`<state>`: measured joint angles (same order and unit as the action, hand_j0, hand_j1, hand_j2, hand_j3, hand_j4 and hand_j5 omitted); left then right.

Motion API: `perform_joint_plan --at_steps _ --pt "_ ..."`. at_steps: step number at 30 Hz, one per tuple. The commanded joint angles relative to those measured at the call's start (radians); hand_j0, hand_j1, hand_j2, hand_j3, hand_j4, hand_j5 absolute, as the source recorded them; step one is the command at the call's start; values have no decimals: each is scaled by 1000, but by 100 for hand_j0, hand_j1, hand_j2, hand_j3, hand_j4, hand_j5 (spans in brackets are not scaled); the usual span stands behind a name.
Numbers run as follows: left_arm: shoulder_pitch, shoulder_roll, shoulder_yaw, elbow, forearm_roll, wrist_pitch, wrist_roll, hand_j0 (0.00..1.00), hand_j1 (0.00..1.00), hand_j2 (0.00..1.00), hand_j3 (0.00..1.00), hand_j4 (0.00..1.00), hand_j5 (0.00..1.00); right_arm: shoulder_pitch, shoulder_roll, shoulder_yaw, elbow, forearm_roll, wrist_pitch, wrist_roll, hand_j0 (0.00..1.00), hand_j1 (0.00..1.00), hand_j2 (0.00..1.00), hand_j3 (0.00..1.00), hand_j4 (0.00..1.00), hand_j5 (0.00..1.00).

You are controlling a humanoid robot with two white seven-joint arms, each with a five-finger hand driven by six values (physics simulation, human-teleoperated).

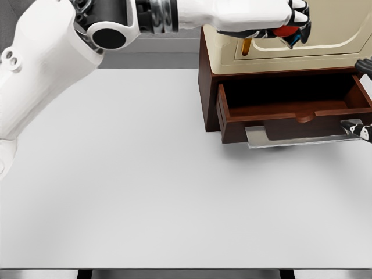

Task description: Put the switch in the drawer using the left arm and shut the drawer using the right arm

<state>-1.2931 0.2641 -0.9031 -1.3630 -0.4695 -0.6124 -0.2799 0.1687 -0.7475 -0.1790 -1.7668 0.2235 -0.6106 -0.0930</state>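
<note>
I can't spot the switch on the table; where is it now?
In the head view, the switch is at upper right, held in the left hand above the cabinet's open drawer, not on the table.

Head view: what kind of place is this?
Likely a simulated tabletop test bench, not a real room. A plain white table carries only a dark wooden cabinet with its drawer pulled open; the left hand holds a red and blue switch above it. The flat rendering looks synthetic.
</note>
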Motion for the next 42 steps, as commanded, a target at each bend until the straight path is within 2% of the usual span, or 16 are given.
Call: perform_joint_plan --at_steps 1,3,5,19,26,29,36,42 --pt "0 -5 1 5 6 2 1 69 69 69 69 69 69 0 -1 -5 0 -6 0 -1 100 100 100 100 100 100" --pt "-2 -6 3 5 6 2 4 90 90 90 90 90 90 0 -1 -7 0 -6 0 -1 100 100 100 100 100 100" --pt "-2 -6 3 5 8 2 5 100 100 100 100 100 100 0 -1 -7 0 -6 0 -1 100 100 100 100 100 100" --pt "-12 -23 1 -8 11 2 8 100 100 100 100 100 100 2 -1 -5 0 -6 0 -1 100 100 100 100 100 100" --pt "-9 -13 -2 -54 69 2 8 100 100 100 100 100 100 2 2 -4 0 -6 0 -1 100 100 100 100 100 100" --pt "-5 10 -5 -125 64 2 7 100 100 100 100 100 100 9 -4 -4 0 -4 0 4 100 100 100 100 100 100" --pt "11 73 -37 -133 57 2 1 100 100 100 100 100 100 32 -24 -16 0 3 0 10 100 100 100 100 100 100" --pt "48 176 -57 -159 43 2 -1 100 100 100 100 100 100 26 -24 -13 0 7 0 15 100 100 100 100 100 100"
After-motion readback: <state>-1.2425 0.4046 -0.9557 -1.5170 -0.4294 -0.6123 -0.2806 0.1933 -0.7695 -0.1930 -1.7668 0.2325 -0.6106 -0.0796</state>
